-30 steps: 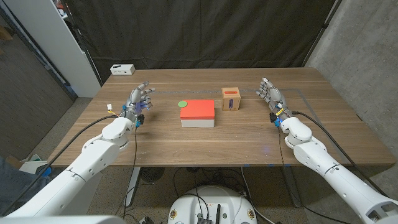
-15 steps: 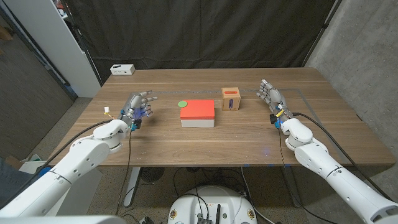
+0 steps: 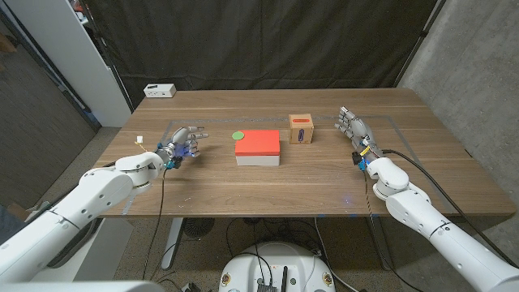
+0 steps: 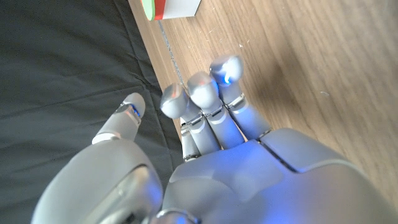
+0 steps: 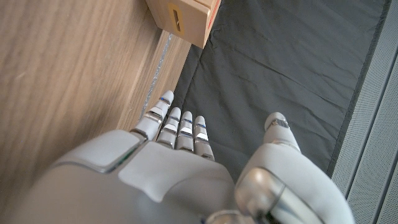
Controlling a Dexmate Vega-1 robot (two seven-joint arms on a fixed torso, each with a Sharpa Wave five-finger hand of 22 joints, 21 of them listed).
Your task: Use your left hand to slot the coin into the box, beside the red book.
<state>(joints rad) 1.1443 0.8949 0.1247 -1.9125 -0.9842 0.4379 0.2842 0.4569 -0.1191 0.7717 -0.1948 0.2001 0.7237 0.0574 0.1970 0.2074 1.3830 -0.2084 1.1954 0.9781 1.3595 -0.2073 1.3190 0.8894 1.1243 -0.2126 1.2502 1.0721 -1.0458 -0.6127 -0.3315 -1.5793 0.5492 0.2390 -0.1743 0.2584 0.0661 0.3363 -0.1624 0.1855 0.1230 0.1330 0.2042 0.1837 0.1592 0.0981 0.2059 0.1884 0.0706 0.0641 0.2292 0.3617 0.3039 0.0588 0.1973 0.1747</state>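
Observation:
A green round coin (image 3: 238,135) lies on the back left corner of the red-topped book (image 3: 258,148). The small wooden box (image 3: 302,128) with a red slot in its top stands right of the book. My left hand (image 3: 182,143) hovers over the table left of the coin, fingers close together and pointing toward it, holding nothing. The left wrist view shows those fingers (image 4: 205,93) aimed at the book's corner (image 4: 177,7) and the coin's edge (image 4: 148,9). My right hand (image 3: 354,127) stands open on the right side, with the box (image 5: 182,20) ahead of it.
A white device (image 3: 160,91) sits at the table's (image 3: 268,191) back left corner. A white cabinet stands off the left side and a dark curtain hangs behind. Thin tape lines mark a rectangle on the wood.
My left arm has swung outward and the hand has turned and dropped lower, its fingers now pointing right toward the coin. The right hand has barely moved.

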